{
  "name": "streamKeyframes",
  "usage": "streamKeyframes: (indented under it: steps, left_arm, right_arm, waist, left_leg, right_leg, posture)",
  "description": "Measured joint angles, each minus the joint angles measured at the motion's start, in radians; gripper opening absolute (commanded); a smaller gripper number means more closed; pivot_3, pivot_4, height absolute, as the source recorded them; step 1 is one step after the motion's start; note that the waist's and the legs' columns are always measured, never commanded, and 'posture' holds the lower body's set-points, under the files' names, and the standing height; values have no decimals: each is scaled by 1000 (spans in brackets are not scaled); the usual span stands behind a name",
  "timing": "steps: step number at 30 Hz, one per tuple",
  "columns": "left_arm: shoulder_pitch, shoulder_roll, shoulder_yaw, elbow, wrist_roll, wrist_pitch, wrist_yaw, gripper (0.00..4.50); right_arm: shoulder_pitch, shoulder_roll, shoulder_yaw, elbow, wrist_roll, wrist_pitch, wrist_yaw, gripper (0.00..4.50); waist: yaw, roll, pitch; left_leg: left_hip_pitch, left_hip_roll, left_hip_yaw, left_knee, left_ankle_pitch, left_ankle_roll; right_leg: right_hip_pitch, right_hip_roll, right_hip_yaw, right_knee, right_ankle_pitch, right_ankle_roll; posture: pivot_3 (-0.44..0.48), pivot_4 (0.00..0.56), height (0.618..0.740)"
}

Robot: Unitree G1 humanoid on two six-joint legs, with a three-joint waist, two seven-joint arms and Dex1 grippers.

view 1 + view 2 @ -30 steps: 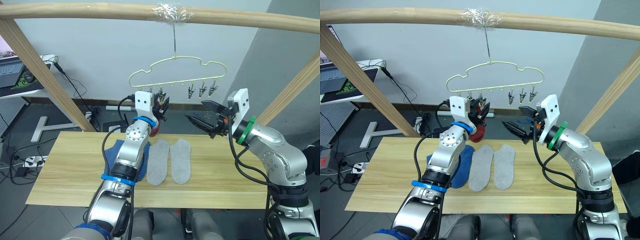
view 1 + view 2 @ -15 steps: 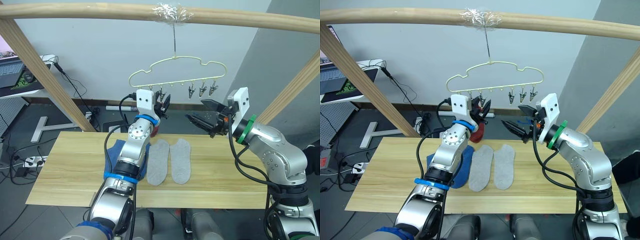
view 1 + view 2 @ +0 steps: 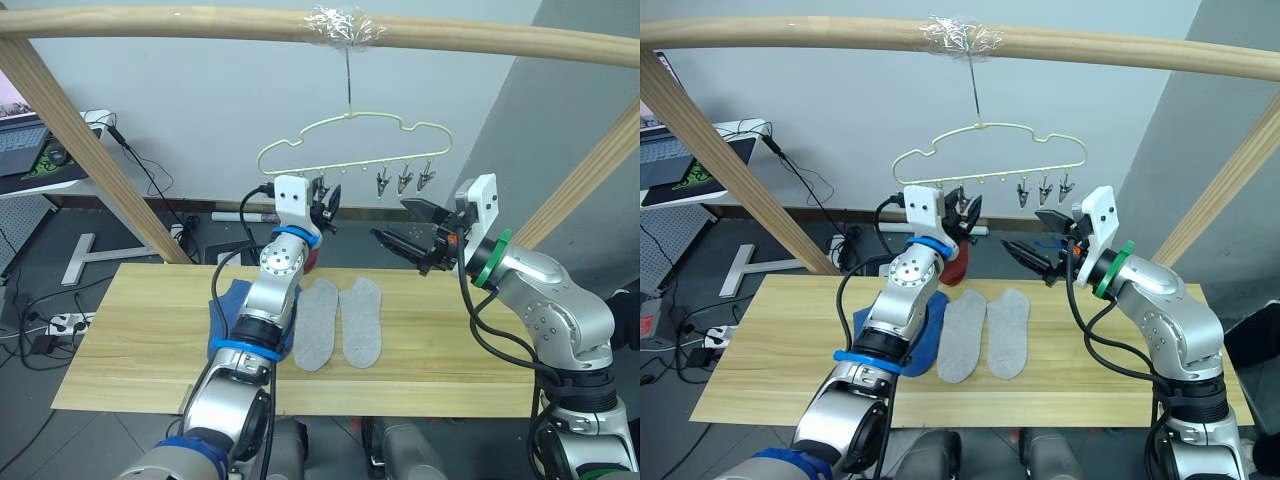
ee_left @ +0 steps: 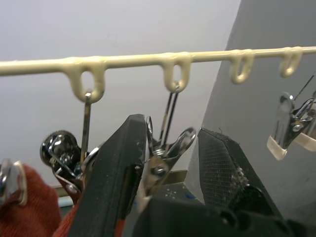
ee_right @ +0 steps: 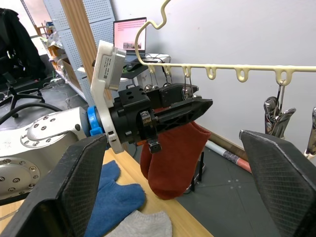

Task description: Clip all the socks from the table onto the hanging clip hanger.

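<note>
Left wrist view shows the left hand (image 4: 170,163), risen over the past second, spread around a clip (image 4: 163,153) on the clip hanger (image 3: 345,135). Rust red socks (image 5: 170,155) hang beside it; the right hand (image 3: 405,232) waits wide open. Grey socks (image 3: 338,322) and blue socks (image 3: 228,318) remain on the worktop (image 3: 130,340).

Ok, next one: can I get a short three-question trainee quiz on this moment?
1. True or false: the two grey socks lie side by side on the table.
2. Which colour is the sock already hanging from the clip hanger? A blue, B rust red, C grey.
3. Fill in: the fingers of the right tool are ___.
Key: 1 true; 2 B; 3 open.
</note>
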Motion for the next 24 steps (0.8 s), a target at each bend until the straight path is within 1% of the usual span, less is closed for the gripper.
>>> streamKeyframes:
  steps: [5, 8, 10, 12, 14, 21, 24]
  left_arm:
    - [-3, 0, 0, 0, 1, -1, -1, 1978]
    - [-3, 0, 0, 0, 1, -8, -3, 1458]
    - [-3, 0, 0, 0, 0, -12, -5, 830]
    - [-3, 0, 2, 0, -1, -15, -6, 388]
    - [-3, 1, 6, 0, -2, -17, -9, 90]
    - [0, 6, 20, -3, -6, -18, -26, 63]
    - [4, 3, 32, -15, -41, 2, -50, 63]
  right_arm:
    - [0, -1, 0, -2, 1, 0, -5, 4500]
    - [0, -2, 0, -2, 1, 0, -6, 4500]
    - [0, -2, 0, -2, 1, 0, -6, 4500]
    - [0, -2, 0, -2, 1, 0, -6, 4500]
    - [0, -2, 0, -2, 1, 0, -7, 4500]
    - [0, 15, 5, -2, 2, 0, -13, 4500]
    - [1, 23, 33, -2, -3, 0, -27, 4500]
  waist:
    - [0, 0, 0]
    - [0, 0, 0]
    - [0, 0, 0]
    - [0, 0, 0]
    - [0, 0, 0]
    - [0, 0, 0]
    - [0, 0, 0]
  left_leg:
    - [0, 0, 0, 0, 0, 0]
    - [0, 0, 0, 0, 0, 0]
    - [0, 0, 0, 0, 0, 0]
    - [0, 0, 0, 0, 0, 0]
    - [0, 0, 0, 0, 0, 0]
    - [0, 0, 0, 1, 0, 0]
    - [0, 0, 0, 1, 0, 0]
  right_leg:
    - [0, 0, 0, 0, 0, 0]
    - [0, 0, 0, 0, 0, 0]
    - [0, 0, 0, 0, 0, 0]
    - [0, 0, 0, 0, 0, 0]
    - [0, 0, 0, 0, 0, 0]
    - [0, 0, 0, 1, 1, 0]
    - [0, 0, 0, 1, 1, 0]
  posture:
    - [-69, 153, 740]
    - [-68, 155, 740]
    - [-68, 155, 740]
    - [-66, 156, 740]
    - [-66, 156, 740]
    - [-58, 163, 740]
    - [-58, 163, 740]
